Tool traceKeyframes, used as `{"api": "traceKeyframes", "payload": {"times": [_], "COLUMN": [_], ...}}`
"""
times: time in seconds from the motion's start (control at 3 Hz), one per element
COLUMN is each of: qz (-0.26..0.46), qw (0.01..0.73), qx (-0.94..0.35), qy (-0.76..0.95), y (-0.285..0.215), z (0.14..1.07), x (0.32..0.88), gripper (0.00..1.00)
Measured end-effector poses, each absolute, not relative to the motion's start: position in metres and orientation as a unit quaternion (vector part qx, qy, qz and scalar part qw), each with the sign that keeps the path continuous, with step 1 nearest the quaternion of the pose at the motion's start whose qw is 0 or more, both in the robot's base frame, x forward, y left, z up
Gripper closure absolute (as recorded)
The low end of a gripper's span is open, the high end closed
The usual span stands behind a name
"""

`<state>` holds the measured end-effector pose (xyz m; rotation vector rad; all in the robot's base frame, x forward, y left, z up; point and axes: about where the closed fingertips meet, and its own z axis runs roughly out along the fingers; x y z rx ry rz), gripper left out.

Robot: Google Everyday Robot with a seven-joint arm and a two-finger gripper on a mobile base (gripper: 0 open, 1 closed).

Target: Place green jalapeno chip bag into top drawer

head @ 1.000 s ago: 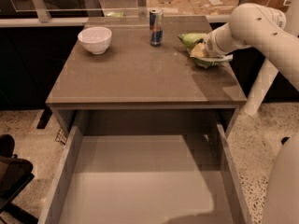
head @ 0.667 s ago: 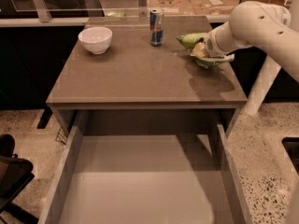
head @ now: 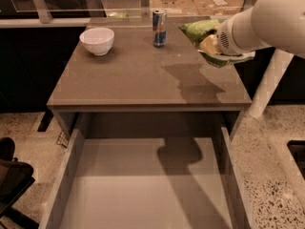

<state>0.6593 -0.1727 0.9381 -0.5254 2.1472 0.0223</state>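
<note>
The gripper, largely hidden behind the arm's white wrist, hangs above the right rear corner of the table. It pinches the green jalapeno chip bag, which is clear of the tabletop and throws a shadow on it. The top drawer stands pulled out below the table's front edge, so the bag must cross part of the tabletop. Since the grip seems to catch only part of the crinkled foil, the bag could slip and land on the table, or a low swing could snag its dangling edge on the front lip.
</note>
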Motion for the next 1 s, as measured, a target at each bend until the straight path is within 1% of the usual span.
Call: {"api": "traceKeyframes", "payload": {"times": [0.33,0.67,1.0], "qz": [0.005,0.016,0.048], "qw": [0.450,0.440,0.417], "qx": [-0.217,-0.222,-0.233], "qy": [0.866,0.870,0.877], "y": [-0.172,-0.177,-0.191], "z": [0.958,0.955,0.921], "x": [0.608,0.566,0.531], "gripper": [1.00,1.00,1.00]}}
